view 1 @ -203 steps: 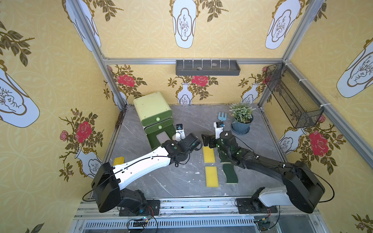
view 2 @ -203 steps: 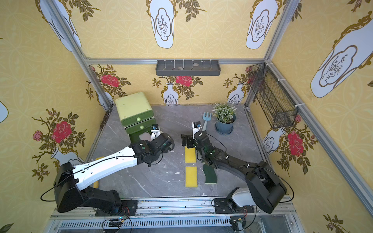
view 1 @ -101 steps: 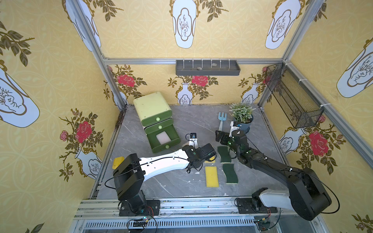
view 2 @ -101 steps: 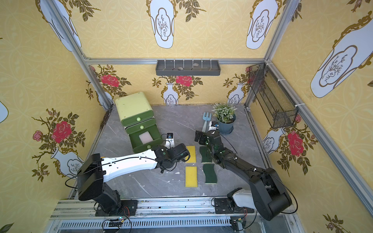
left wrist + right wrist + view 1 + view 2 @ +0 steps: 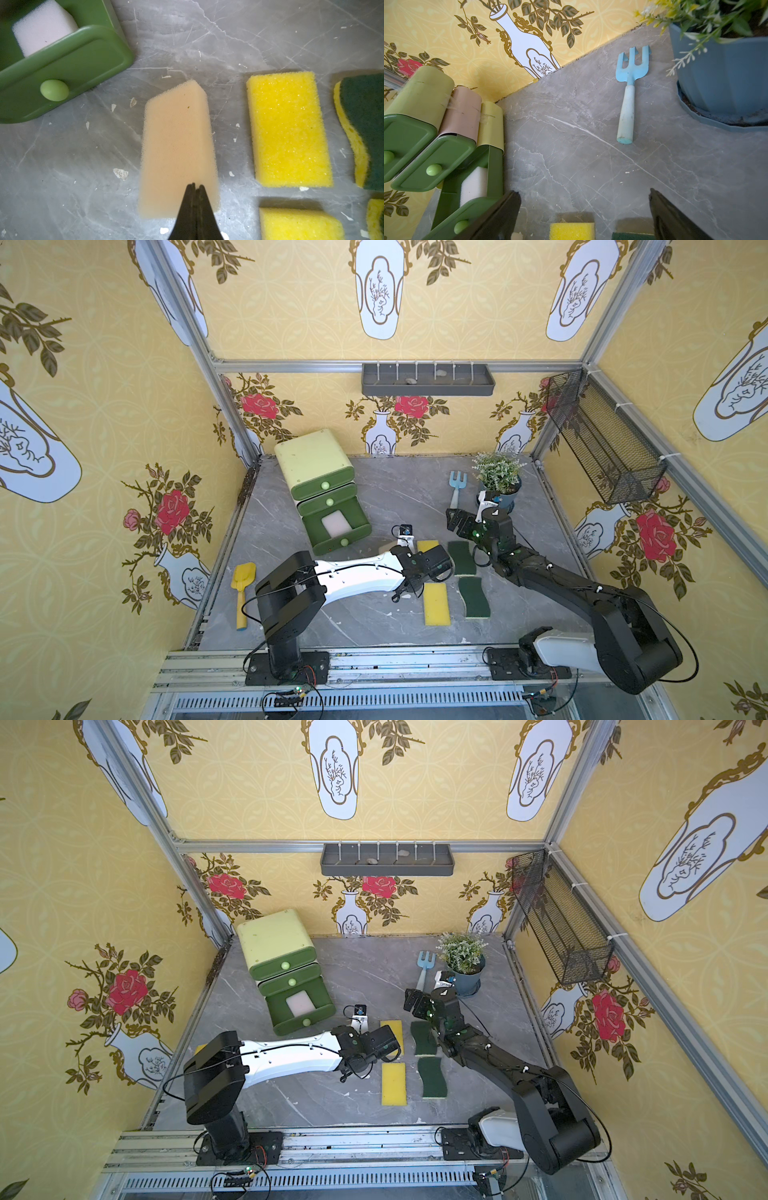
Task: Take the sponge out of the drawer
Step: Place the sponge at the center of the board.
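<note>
The bottom drawer (image 5: pixel 341 540) of the green cabinet stands pulled open, with a white sponge (image 5: pixel 336 522) lying inside it. That white sponge (image 5: pixel 41 35) and the drawer front (image 5: pixel 83 62) also appear in the left wrist view. My left gripper (image 5: pixel 195 185) is shut on a beige sponge (image 5: pixel 176 141), held low over the table beside the yellow sponges. In a top view only a corner of the beige sponge (image 5: pixel 388 548) peeks out from under my left wrist. My right gripper (image 5: pixel 583 195) is open and holds nothing; in both top views it (image 5: pixel 455 520) hovers behind the green scourers.
Two yellow sponges (image 5: pixel 436 603) (image 5: pixel 427 545) and two green scourers (image 5: pixel 461 558) (image 5: pixel 476 597) lie at the table's middle. A blue fork (image 5: pixel 456 487) and a potted plant (image 5: pixel 498 485) stand behind them. A yellow scoop (image 5: pixel 241 589) lies front left. A wire basket (image 5: pixel 602 448) hangs on the right wall.
My left gripper has left the drawer and moved right to the yellow sponges with the beige sponge. My right gripper has drawn back toward the plant, and a green scourer lies where it was.
</note>
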`<state>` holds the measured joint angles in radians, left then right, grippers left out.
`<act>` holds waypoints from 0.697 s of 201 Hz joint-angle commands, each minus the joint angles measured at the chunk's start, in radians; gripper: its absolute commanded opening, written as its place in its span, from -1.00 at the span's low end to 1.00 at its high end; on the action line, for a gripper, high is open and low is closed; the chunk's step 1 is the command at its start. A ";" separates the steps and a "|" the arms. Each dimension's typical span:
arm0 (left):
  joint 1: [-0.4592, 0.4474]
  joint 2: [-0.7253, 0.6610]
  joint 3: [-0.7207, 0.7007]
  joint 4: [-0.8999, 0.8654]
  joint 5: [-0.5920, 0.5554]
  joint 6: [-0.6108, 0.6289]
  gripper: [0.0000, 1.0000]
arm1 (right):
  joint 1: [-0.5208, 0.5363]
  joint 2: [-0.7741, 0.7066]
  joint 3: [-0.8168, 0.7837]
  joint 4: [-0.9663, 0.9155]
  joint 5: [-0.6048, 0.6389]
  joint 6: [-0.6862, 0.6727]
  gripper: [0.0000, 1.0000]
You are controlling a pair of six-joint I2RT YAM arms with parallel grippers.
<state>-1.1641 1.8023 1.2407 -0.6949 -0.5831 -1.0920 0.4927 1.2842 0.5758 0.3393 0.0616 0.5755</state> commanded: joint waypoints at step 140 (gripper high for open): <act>0.000 0.091 -0.003 0.064 0.048 0.046 -0.82 | -0.016 0.004 -0.006 0.041 -0.028 0.017 0.97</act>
<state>-1.1645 1.8904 1.2407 -0.6281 -0.5385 -1.0473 0.4797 1.2846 0.5709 0.3405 0.0353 0.5838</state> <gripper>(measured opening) 0.064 0.986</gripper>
